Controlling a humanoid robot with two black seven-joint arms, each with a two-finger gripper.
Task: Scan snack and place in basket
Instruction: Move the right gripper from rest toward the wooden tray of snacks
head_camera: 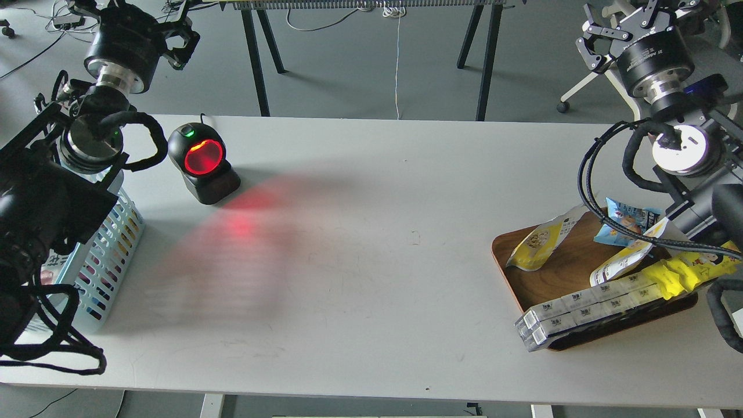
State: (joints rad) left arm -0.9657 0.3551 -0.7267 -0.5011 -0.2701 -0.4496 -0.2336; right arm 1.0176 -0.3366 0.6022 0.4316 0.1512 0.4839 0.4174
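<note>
One snack (537,244) (on tray (557,273)), below right claw (603,35)

Snack pouch (537,247): small, yellow lower front with a round picture of nuts, white top. Lying tilted on the left part of a wooden tray (557,273) at the right side of the table, top end leaning up and to the right. Basket (107,255): light blue plastic, slotted sides, at the table's left edge, largely hidden behind a black arm.
</note>
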